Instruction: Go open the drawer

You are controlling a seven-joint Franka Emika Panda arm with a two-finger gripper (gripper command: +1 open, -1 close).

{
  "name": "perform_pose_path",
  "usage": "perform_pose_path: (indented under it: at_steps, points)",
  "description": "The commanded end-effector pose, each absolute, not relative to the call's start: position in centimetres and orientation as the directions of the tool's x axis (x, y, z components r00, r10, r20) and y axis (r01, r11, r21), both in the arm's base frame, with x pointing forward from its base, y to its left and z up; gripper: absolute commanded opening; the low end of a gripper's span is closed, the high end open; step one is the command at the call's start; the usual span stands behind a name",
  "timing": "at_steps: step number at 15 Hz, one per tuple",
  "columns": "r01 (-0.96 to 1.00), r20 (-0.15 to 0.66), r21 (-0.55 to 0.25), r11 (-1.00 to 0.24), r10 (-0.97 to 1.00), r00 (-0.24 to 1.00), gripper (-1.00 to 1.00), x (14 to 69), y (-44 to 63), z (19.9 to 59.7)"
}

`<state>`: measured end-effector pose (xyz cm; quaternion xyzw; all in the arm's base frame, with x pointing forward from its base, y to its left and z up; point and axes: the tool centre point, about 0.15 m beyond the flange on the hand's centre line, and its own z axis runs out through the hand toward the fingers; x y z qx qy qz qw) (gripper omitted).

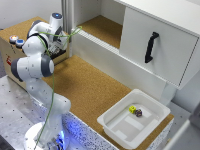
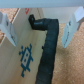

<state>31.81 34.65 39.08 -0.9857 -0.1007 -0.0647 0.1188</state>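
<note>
The drawer (image 1: 170, 55) is in the wooden box at the exterior view's upper left, with a flat front and one black handle. My gripper (image 1: 62, 46) is right at its handle, at the exterior view's upper left, next to the wooden box. In the wrist view the gripper (image 2: 39, 41) is open and empty. Its two pale fingers (image 2: 10, 29) stand wide apart over a black drawer handle (image 2: 49, 45). The drawer shows in the wrist view.
A shallow white plastic tray (image 1: 116, 129) with a yellow cube (image 1: 132, 108) and a dark cube (image 1: 139, 113) sits at the lower right. A wooden box (image 1: 9, 50) with small round items (image 1: 16, 40) on top stands at the left. A cork surface (image 1: 90, 85) lies between.
</note>
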Motion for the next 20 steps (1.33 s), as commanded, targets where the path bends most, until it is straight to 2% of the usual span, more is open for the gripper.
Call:
perform_pose_path:
  at_steps: [1, 5, 8, 13, 14, 16, 20]
  points:
    - [0.166, 0.117, -0.082, -0.983, 0.155, 0.981, 1.00, 32.7, 34.4, 37.4]
    - [0.117, 0.056, -0.057, -0.992, 0.114, 0.992, 1.00, 34.2, 34.5, 33.6]
    - [0.068, 0.025, -0.082, -0.994, 0.066, 0.998, 1.00, 35.2, 35.0, 31.2]
    - [0.048, 0.031, -0.107, -0.993, 0.045, 0.999, 1.00, 35.9, 35.6, 30.2]
    - [0.041, 0.033, -0.116, -0.992, 0.037, 0.999, -1.00, 35.9, 35.6, 29.9]
    - [0.025, 0.018, -0.155, -0.988, 0.022, 1.000, -1.00, 35.8, 35.6, 29.3]
    - [0.011, 0.026, -0.170, -0.985, 0.007, 1.000, -1.00, 35.6, 35.1, 29.2]
